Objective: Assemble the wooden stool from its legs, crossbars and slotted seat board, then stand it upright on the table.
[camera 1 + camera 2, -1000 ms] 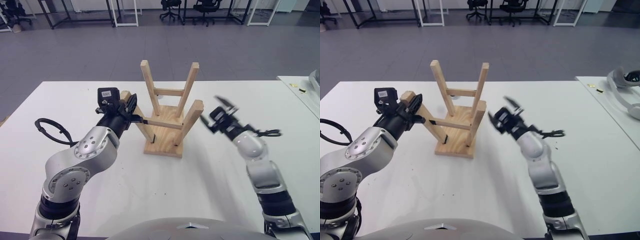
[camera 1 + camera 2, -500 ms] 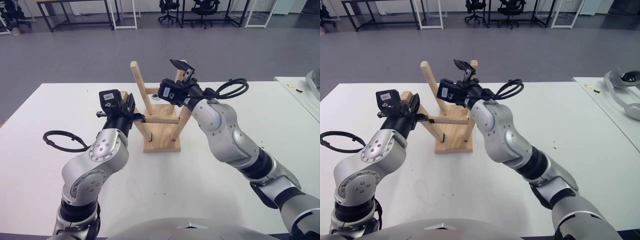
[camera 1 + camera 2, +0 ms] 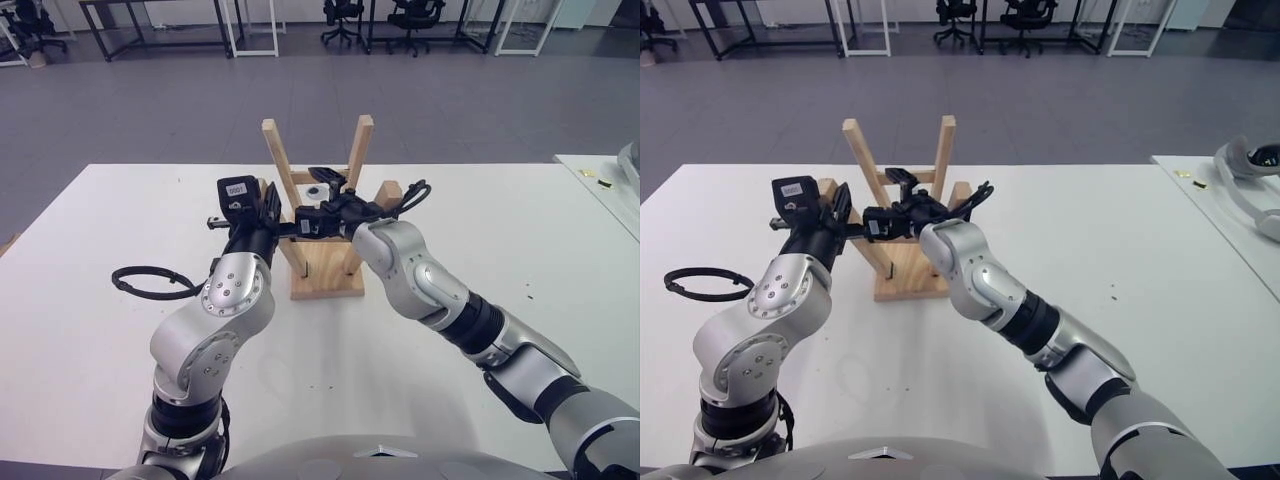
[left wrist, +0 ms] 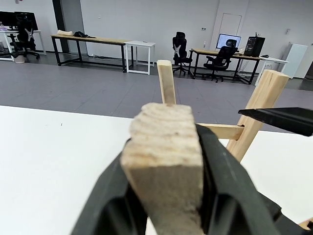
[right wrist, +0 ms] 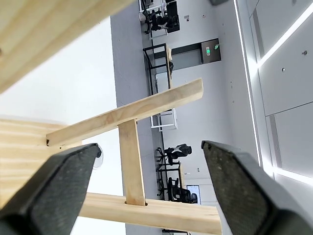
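Note:
The wooden stool [image 3: 326,282] stands upside down, its seat board flat on the white table [image 3: 90,230] and its legs pointing up. My left gripper [image 3: 262,212] is shut on the top end of the near left leg [image 4: 164,147], whose end grain sits between the black fingers [image 4: 222,181]. My right gripper [image 3: 318,200] is open among the legs, beside the near crossbar. Between its dark pads [image 5: 46,196] I see a crossbar [image 5: 129,112] joined to a leg, with nothing gripped.
A black cable ring [image 3: 150,283] hangs from the left side of my left arm. A white headset [image 3: 1250,165] rests on a separate table at the far right. Open table surface stretches right of and in front of the stool.
My right arm has swung in from the right of the stool and now holds its open gripper among the legs. The left gripper kept its hold on the leg. The head camera has hardly shifted.

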